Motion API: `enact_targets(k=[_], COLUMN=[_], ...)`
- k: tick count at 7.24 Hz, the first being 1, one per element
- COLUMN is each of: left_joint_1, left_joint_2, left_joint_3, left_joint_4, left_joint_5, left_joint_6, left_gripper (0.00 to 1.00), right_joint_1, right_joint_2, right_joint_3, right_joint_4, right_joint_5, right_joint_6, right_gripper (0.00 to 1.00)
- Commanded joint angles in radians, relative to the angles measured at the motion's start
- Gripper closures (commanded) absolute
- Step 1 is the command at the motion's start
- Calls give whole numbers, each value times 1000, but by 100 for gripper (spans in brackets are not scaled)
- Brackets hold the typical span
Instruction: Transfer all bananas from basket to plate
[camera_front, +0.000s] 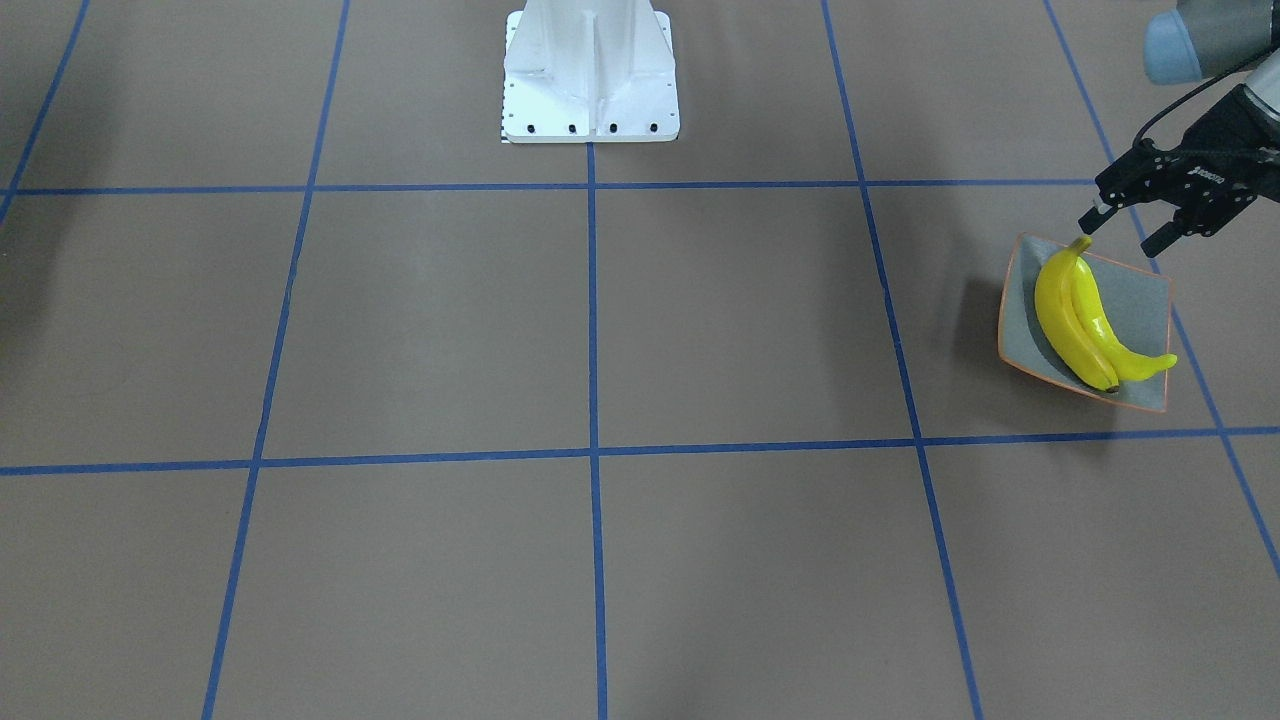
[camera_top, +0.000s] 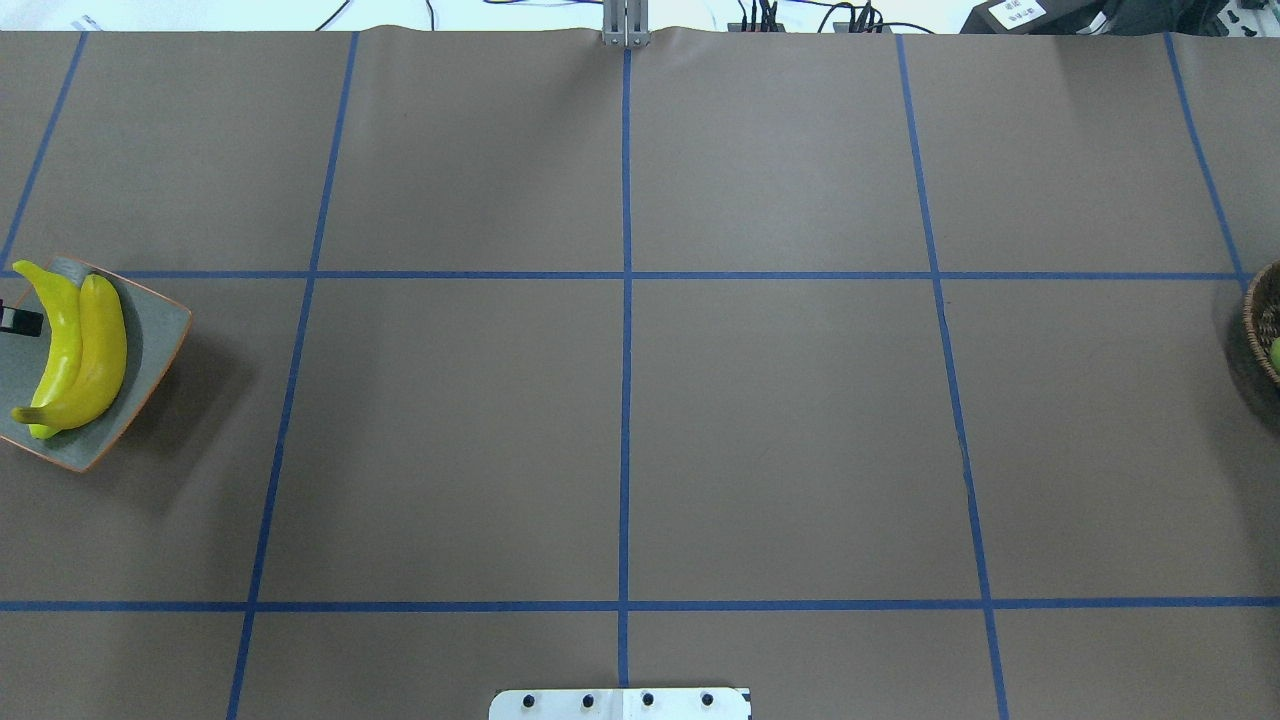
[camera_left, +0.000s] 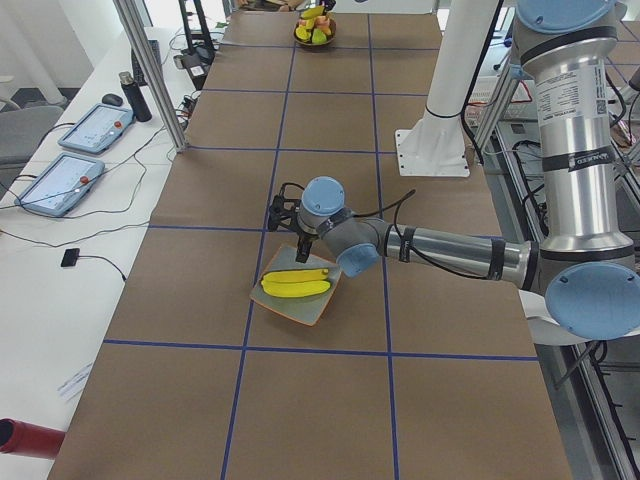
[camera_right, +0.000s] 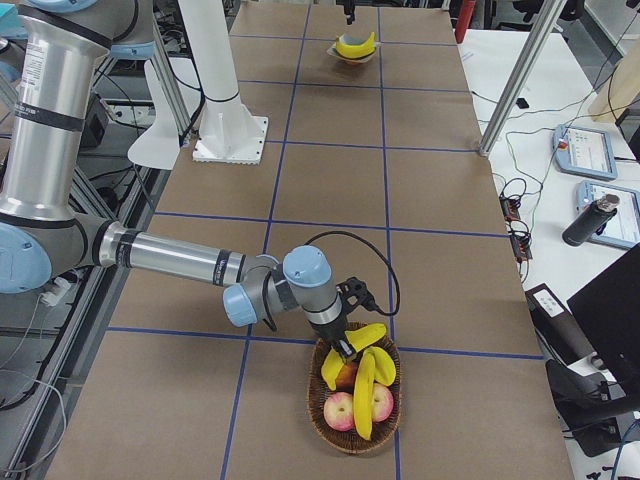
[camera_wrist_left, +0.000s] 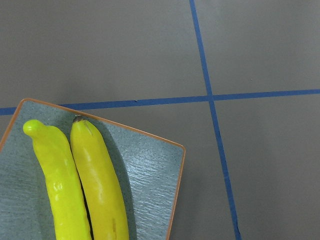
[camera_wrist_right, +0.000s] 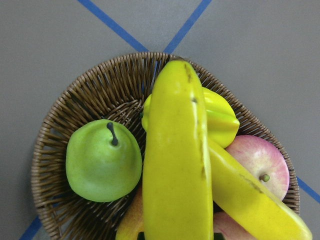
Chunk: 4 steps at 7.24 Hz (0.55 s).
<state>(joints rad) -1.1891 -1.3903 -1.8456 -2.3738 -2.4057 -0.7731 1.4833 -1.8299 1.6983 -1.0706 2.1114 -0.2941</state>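
Two bright yellow, curved, glossy bananas (camera_front: 1065, 315) are laid side by side on the square grey-green glossy plate (camera_front: 1140, 300) with a thin orange rim, and the black two-finger left gripper (camera_front: 1122, 228) is held just beside the plate's corner with its fingers spread and nothing between them. Well apart from the plate, at the opposite end of the table, one more yellow banana is left in the round brown woven wicker basket (camera_wrist_right: 75, 100), so the task is judged about half done. The black right gripper (camera_right: 343, 348) is seen down at that basket, at another banana, but whether its fingers are spread or pinched on it cannot be told. The upper banana is seen above the lower one and the other fruit, beside a smooth green pear (camera_wrist_right: 102, 160) and a pink-red apple (camera_wrist_right: 255, 160); the fruit beneath could be dragged or tipped out if it is lifted carelessly. A glossy curved skin could be let slip from a shallow pinch. Little bare plate is left, so a banana set near the rim could be rolled off.
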Motion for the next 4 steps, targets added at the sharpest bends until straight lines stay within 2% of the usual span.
enact_targets(k=[1,2,4], left_joint_1=[-1,0,0], left_joint_2=[0,-1,-12], left_joint_3=[0,0,-7], left_joint_4=[-1,-1,-5], left_joint_5=[-1,-1,0], left_joint_6=[0,-5,-20], left_gripper=[0,0,0], right_joint_1=[52,52,48], right_joint_2=[55,113,228], right_joint_3=[200,202,187], right_joint_4=[-306,-354,-373], right_joint_5=[28,50,134], right_joint_6=[-4,4,118], right_gripper=[100,100,100])
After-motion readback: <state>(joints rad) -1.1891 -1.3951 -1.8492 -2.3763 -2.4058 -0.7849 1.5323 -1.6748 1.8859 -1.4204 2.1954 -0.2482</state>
